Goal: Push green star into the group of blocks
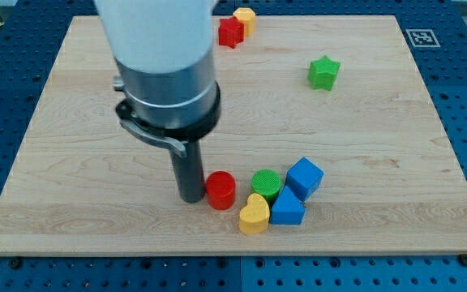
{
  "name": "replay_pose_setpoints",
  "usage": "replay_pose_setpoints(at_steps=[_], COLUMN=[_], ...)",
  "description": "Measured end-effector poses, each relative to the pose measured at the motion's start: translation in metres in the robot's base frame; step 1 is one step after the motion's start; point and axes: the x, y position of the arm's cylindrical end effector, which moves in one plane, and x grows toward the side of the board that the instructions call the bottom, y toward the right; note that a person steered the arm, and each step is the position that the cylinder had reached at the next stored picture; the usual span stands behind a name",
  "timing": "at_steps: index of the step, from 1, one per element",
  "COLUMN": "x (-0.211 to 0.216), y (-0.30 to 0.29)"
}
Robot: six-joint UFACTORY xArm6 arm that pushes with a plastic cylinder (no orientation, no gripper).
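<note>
Your rod carries no jaws to open or close, so there is nothing held; my tip [191, 198] simply rests on the wooden board [71, 162], touching or just beside the red cylinder [220, 191] on its view-right side. Past that cylinder, further to the tip's view-right, sit the green cylinder [266, 184], the yellow heart [254, 215], the blue triangular block [287, 208] and the blue cube [304, 178], packed close together as the group you are aiming for. The green star [323, 72] is well apart from the tip, up and toward the view's right, standing alone on bare wood with nothing touching it. Far above the tip, near the view's top edge, a red block [230, 32] and a yellow block [245, 19] sit together; their shapes are hard to make out. By my judgement the push on the star has not yet begun: you are at the approach step. Your next move calls for leaving the group without dragging the red cylinder along, travelling round to the star's far side, toward the view's top and right, then driving it down and slightly toward the view's left into the cluster. Come in off-centre and the star's points may let it spin aside.
</note>
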Motion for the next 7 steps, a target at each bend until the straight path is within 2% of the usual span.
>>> replay_pose_setpoints(at_steps=[1,3,4,6,7], x=[0.004,-0.010,-0.076,-0.207,-0.232], y=[0.017,-0.010,-0.015,0.018,0.075])
